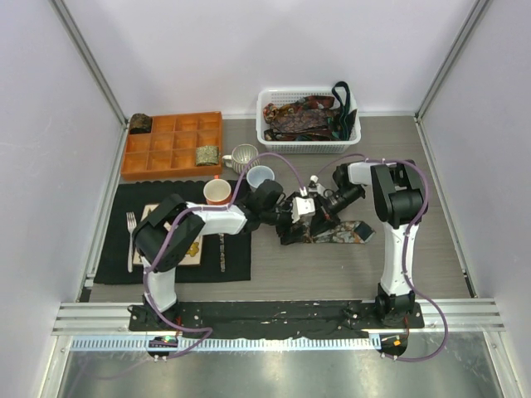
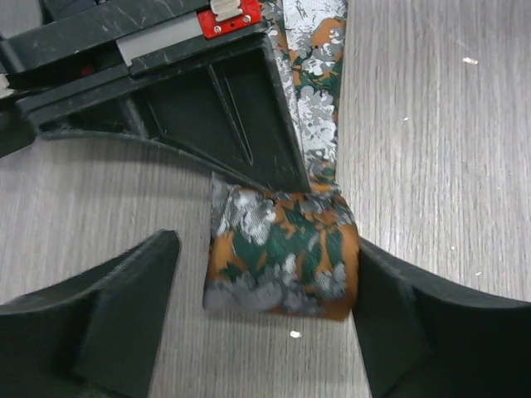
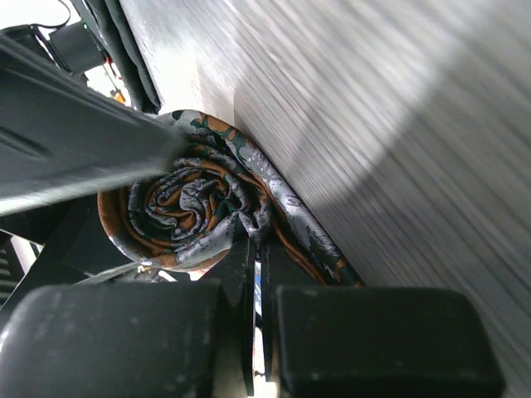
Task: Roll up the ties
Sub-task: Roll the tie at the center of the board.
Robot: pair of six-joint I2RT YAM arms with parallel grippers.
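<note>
A tie patterned in orange, green and grey lies on the table (image 1: 336,233), its near end wound into a coil (image 2: 282,253). My left gripper (image 2: 265,259) is open and straddles the coil: the right finger (image 2: 415,315) touches it and the left finger (image 2: 108,323) stands apart. My right gripper (image 3: 259,249) is shut on the tie at the coil's edge, with the spiral (image 3: 187,207) just beyond the fingertips. In the top view both grippers meet mid-table, the left (image 1: 282,207) and the right (image 1: 319,206). The unrolled length (image 2: 319,91) runs away under the right gripper.
A white basket (image 1: 264,109) at the back holds several more ties (image 1: 303,116). An orange compartment tray (image 1: 174,145) holds one coil (image 1: 207,154), and another coil (image 1: 139,123) sits at its corner. Three cups (image 1: 242,156) stand near a black mat (image 1: 232,257) with a floral plate and a fork (image 1: 130,236).
</note>
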